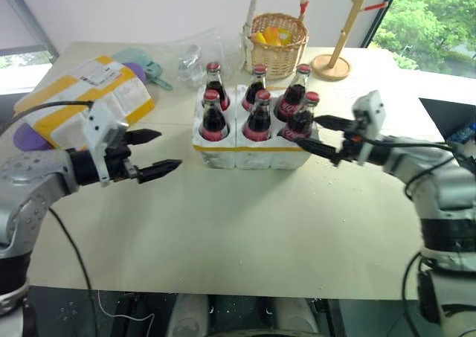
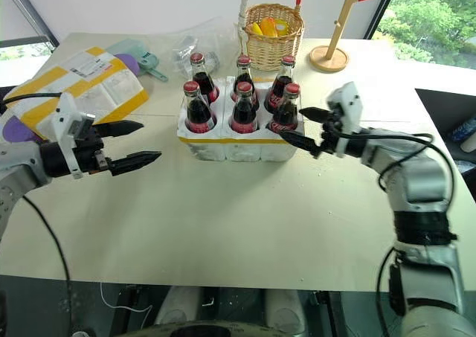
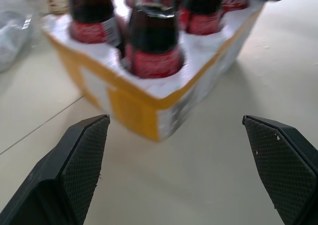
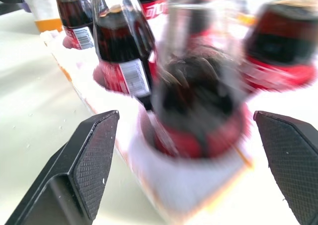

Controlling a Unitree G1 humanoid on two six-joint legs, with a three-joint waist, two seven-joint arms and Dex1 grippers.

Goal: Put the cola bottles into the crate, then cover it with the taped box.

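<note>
While all 6 cola bottles [image 1: 259, 115] stand in the wells of the crate [image 1: 249, 155], we take that crate as our landmark on the table [image 1: 245, 240]. Well to its left lies the taped box [image 1: 89, 93], uncovered beside it. Behind it sits a wicker basket [image 1: 277, 43]. Our left gripper [image 1: 155, 154] hangs left of it, fingers spread and empty; our right gripper [image 1: 318, 135] sits at its right corner, likewise spread.

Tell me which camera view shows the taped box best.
The left eye view shows the taped box best: it lies at the table's far left with its yellow bands and white label in sight, its near end behind the left hand. The right eye view shows it too, more cut off at the picture's edge.
</note>
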